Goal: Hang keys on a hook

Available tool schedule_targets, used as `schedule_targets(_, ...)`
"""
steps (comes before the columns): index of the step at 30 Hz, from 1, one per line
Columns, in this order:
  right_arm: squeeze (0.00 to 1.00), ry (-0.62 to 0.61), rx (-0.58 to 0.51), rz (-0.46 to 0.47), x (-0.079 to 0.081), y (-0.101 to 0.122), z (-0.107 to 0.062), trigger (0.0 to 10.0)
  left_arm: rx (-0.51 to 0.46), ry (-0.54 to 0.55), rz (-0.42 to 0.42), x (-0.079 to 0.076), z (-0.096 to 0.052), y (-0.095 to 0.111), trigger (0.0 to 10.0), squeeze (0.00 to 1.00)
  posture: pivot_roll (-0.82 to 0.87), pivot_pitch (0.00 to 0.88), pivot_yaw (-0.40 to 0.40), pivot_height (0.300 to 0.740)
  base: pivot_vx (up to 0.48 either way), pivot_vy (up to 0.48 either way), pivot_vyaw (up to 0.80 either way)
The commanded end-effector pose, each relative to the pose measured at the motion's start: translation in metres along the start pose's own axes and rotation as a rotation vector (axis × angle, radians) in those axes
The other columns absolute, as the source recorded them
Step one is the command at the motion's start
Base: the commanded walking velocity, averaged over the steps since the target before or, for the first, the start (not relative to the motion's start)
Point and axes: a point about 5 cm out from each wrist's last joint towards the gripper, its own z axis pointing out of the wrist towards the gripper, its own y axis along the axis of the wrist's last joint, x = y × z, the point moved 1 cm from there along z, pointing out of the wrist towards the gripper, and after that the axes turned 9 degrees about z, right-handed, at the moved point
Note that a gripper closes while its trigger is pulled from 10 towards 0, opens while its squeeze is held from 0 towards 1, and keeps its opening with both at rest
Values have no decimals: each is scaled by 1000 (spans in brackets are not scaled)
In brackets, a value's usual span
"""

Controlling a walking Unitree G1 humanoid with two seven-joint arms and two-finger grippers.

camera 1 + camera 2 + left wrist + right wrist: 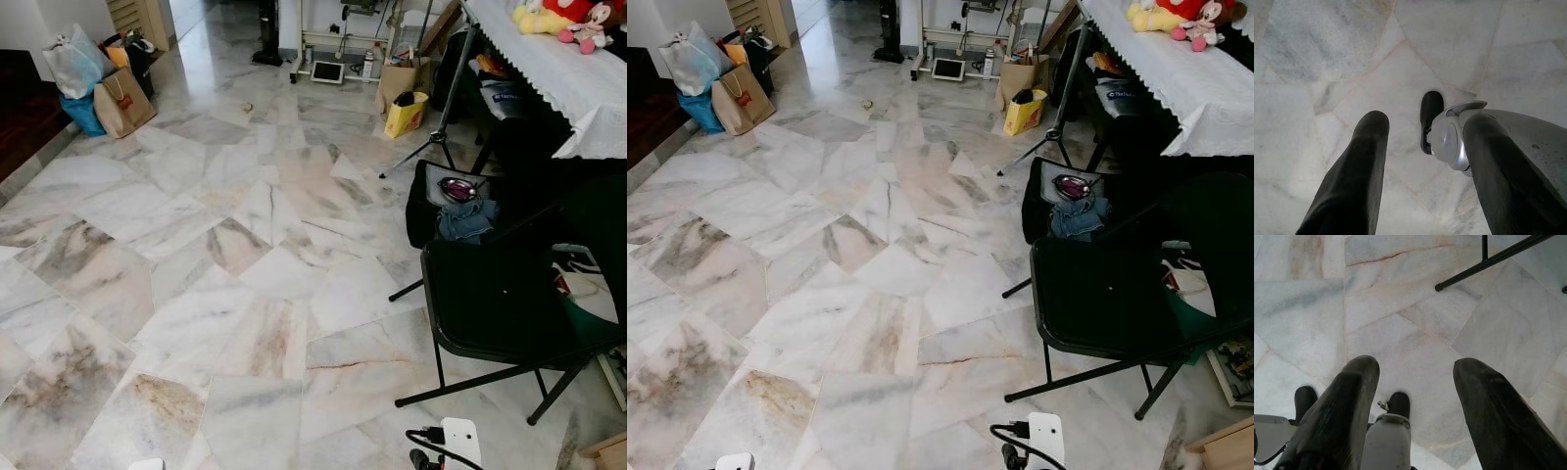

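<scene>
Hanging over the pale veined marble floor (245,294) near the black folding chair (490,304), both jaws wide apart, holding nothing.

A glossy marble floor (245,294) in irregular grey and tan slabs spreads across the room. A black folding chair (490,304) stands at the right beside a worktop (578,88) draped in white lace cloth. Bags (103,83) cluster far left, near what may be a dark wooden step (20,117).
</scene>
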Motion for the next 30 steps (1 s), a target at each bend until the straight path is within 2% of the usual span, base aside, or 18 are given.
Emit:
schedule_targets(1, 0, -13, 1, 21, -2, -1, -1, 10000, 9, -5, -22, -1, -1, -4, 10000, 0, 132, 60, -75, 740, 0, 0, -800)
schedule_targets(10, 0, -12, 18, 1, -3, -2, 0, 10000, 11, -19, -28, -2, -1, -5, 10000, 0, 133, 64, -77, 740, 0, 0, -800)
schedule_targets(17, 0, -18, 28, 2, 1, -6, 0, 10000, 24, -9, -30, -1, -1, -6, 10000, 0, 139, 28, -64, 740, 0, 0, -789)
schedule_targets(18, 0, -25, 32, 8, 3, -8, 0, 10000, 24, -11, -20, 0, -1, -6, 10000, 0, 143, 3, -58, 740, 0, 0, -788)
schedule_targets(26, 0, -37, 51, 40, 11, -19, 0, 10000, 37, 6, -5, 7, -3, -10, 10000, 0, 142, 0, -31, 740, 0, 0, -788)
schedule_targets(30, 0, -56, 78, 37, 12, -31, -3, 10000, 55, 29, -14, 11, -6, -19, 10000, 0, 149, 0, -28, 740, 0, 0, -788)
